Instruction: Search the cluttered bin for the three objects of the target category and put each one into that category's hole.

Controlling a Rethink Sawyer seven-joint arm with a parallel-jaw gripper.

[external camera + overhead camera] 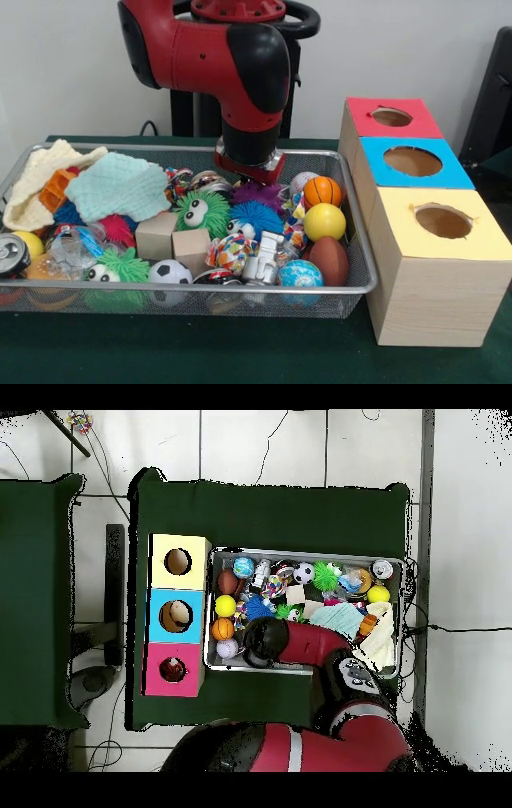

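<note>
Wire bin point(352, 210): toys, balls, cloths. Arm point(240, 76) lowered into the far middle; gripper hidden, state cannot be told. Three-hole box point(432, 264) beside.

The bin point(352, 200) full of toys sits just beside the row of three boxes point(436, 240).

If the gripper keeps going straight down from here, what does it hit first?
Most likely the purple spiky ball, which sits right beneath the gripper at the bin's back edge. The arm hides the contact point in the overhead view, so depth is uncertain.
</note>
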